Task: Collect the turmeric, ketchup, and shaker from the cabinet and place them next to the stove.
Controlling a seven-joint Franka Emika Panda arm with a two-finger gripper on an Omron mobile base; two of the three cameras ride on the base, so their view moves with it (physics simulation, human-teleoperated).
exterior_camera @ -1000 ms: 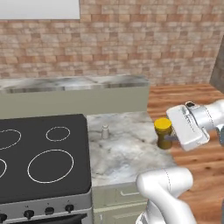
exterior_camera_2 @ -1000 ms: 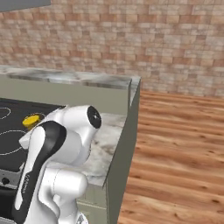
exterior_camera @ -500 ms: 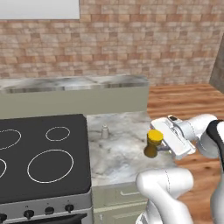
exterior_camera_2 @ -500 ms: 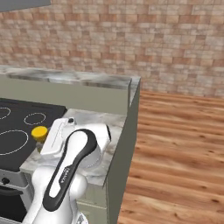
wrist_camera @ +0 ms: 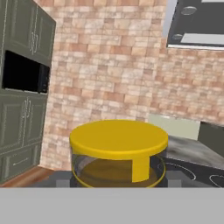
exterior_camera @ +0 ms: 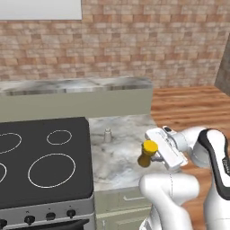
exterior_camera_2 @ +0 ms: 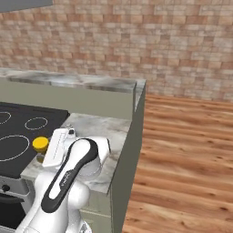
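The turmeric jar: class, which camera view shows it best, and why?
The hand view: the turmeric looms close, yellow lid and brown powder clear. The left base view shows it small in the gripper; the right base view shows mostly its lid.

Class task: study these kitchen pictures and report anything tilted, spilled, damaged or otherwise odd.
Only the turmeric stands out: the gripper holds it tilted above the counter beside the stove. The shaker stands upright. No spill or damage shows.

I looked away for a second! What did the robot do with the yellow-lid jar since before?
The gripper, still holding the turmeric, carried it lower and toward the stove, over the counter. The shaker stayed standing beside the stove.
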